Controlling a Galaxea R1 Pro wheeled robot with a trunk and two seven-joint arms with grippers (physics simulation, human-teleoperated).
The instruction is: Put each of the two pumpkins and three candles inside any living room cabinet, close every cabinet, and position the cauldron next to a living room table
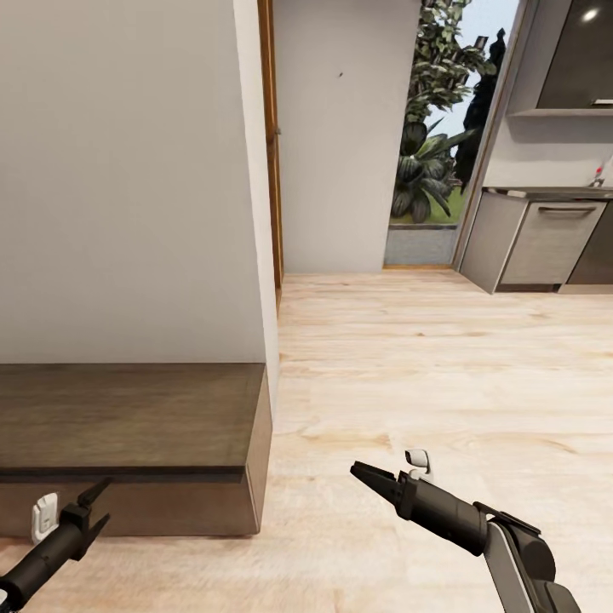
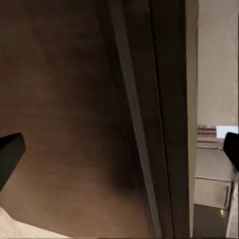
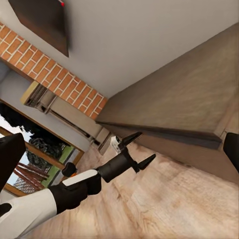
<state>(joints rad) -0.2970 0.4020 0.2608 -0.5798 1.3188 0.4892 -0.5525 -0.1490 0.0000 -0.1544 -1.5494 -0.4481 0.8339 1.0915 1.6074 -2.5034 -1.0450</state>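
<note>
While the robot stood on the pale wood floor (image 1: 443, 375), the cabinet (image 1: 128, 417), a long, low dark brown unit, sat against the white wall (image 1: 128, 170) at the left of the head view. Its flat top was bare, and its end panel faced the open floor. No drawer front stood proud of the body in any view, so the unit appeared closed.

The left tool (image 1: 92, 502) hung just in front of the cabinet's front face, near the floor. Its two dark fingers were spread apart and gripped nothing. In the left wrist view, the fingertips (image 2: 10, 152) sat at opposite edges of the picture with the brown cabinet (image 2: 74, 124) surface close between them.

The right tool (image 1: 368, 473) hovered above the floor, well apart from the cabinet's end panel, pointing toward it. From the head view its fingers looked close together; the right wrist view showed its fingertips (image 3: 11, 154) at the far edges of the picture, so it was released and empty. That same view showed the left tool (image 3: 137, 152) beside the cabinet (image 3: 184, 104).

Grey kitchen units (image 1: 545, 243) stood at the far right, next to a glazed opening onto green plants (image 1: 434, 128).
</note>
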